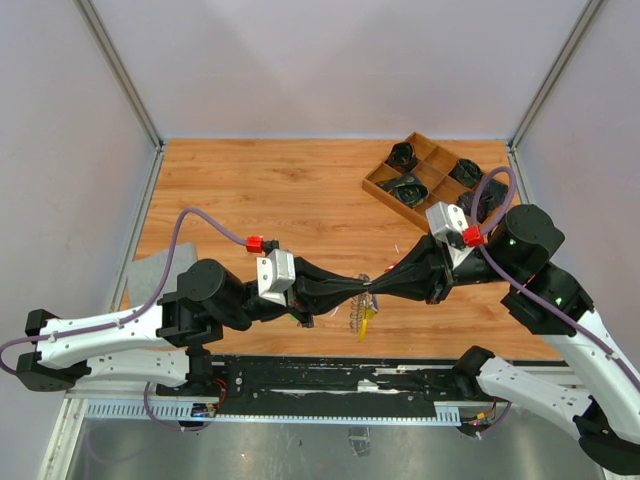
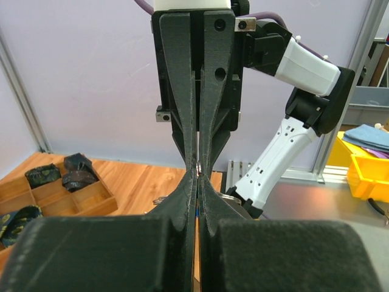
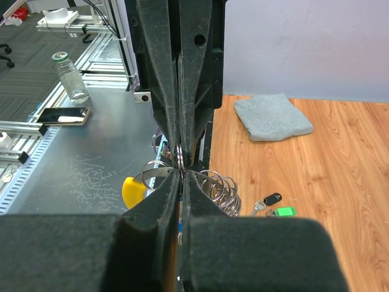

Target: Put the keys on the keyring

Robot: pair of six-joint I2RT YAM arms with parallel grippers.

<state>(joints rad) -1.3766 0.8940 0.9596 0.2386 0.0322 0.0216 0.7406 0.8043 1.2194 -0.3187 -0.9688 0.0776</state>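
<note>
My left gripper [image 1: 362, 289] and right gripper [image 1: 377, 290] meet tip to tip above the table's near middle, both shut. In the right wrist view my right gripper [image 3: 181, 175] is closed at the flat band of the keyring [image 3: 226, 190], a silvery coil with a yellow curved piece [image 3: 132, 190]. The left gripper [image 3: 180, 159] comes from the side, pinching a small silver split ring [image 3: 180, 152] of a key; the key's body is hidden. A black-headed key [image 3: 271, 198] and a green-tagged key [image 3: 284, 212] lie on the wood. In the left wrist view my left gripper [image 2: 197, 177] is shut.
A wooden compartment tray [image 1: 380, 192] with dark items stands at the back right; it also shows in the left wrist view [image 2: 91, 207]. A grey cloth [image 1: 155, 270] lies at the left edge, and also shows in the right wrist view [image 3: 272, 117]. Off the table are a bottle [image 3: 67, 76] and a phone [image 3: 64, 114].
</note>
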